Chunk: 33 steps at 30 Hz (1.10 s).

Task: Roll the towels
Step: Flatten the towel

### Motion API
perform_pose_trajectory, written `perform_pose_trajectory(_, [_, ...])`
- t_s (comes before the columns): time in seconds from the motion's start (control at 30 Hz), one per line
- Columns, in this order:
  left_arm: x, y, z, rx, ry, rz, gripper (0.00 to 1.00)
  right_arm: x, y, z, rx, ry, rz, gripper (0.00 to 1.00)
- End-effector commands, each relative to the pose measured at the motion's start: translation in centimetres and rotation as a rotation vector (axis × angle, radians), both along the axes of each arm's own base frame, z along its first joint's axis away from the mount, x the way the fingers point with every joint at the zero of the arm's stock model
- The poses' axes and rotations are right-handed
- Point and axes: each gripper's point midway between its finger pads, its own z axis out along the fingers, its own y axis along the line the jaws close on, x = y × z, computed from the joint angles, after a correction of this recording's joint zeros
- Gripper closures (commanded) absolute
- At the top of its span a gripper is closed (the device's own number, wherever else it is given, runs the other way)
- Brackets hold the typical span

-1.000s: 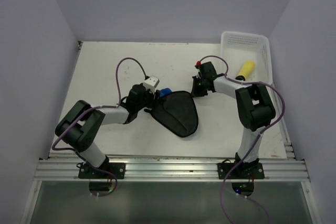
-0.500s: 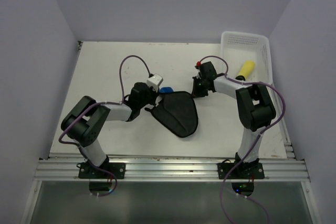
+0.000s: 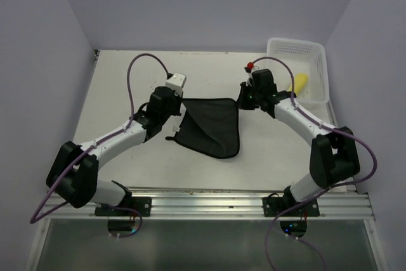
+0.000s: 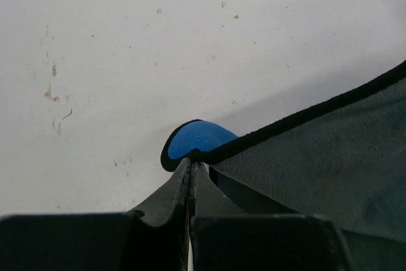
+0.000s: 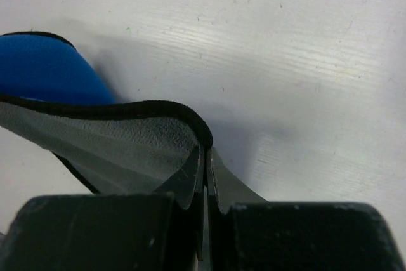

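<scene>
Compared with the earlier frame, the arms stand wider apart, left pincer [image 3: 180, 99] and right pincer [image 3: 243, 100] each clamping a dark towel [image 3: 213, 126] corner, stretching it flat for rolling.

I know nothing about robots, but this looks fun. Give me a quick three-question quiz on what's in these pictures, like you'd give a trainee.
1. True or false: the left arm's fingers and the right arm's fingers are each shut on a corner of the dark towel.
2. Where is the yellow towel? A) in the white basket; B) under the dark towel; C) in the left arm's fingers.
3. Fill in: at the pinched corners, the dark towel's other side shows bright ____.
Key: 1 true; 2 A; 3 blue.
</scene>
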Motion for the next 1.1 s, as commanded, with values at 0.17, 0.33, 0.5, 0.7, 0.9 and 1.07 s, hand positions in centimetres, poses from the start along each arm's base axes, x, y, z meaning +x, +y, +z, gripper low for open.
perform_pose_trajectory(0.17, [-2.1, 0.5, 0.5, 0.141, 0.16, 0.08, 1.0, -1.4, 0.8, 2.4, 0.006, -0.176, 0.049, 1.0])
perform_pose_trajectory(0.33, [-2.3, 0.4, -0.2, 0.188, 0.187, 0.096, 1.0, -2.3, -0.5, 2.7, 0.009, -0.327, -0.009, 1.0])
perform_pose_trajectory(0.5, [-1.2, -0.1, 0.1, 0.214, 0.172, 0.109, 1.0, -1.5, -2.8, 2.5, -0.056, -0.444, -0.101, 1.0])
perform_pose_trajectory(0.7, [1.0, -1.5, 1.5, 0.23, 0.13, 0.13, 1.0, -0.4, -3.5, 3.7, -0.047, -0.582, -0.146, 1.0])
perform_pose_trajectory(0.9, [3.3, -2.6, 2.3, 0.264, 0.093, 0.152, 1.0, 0.4, -4.4, 4.1, -0.077, -0.633, -0.195, 1.0])
perform_pose_trajectory(1.07, [3.3, -3.5, -0.2, 0.318, 0.121, 0.136, 1.0, -0.7, -5.9, 3.1, -0.134, -0.628, -0.217, 1.0])
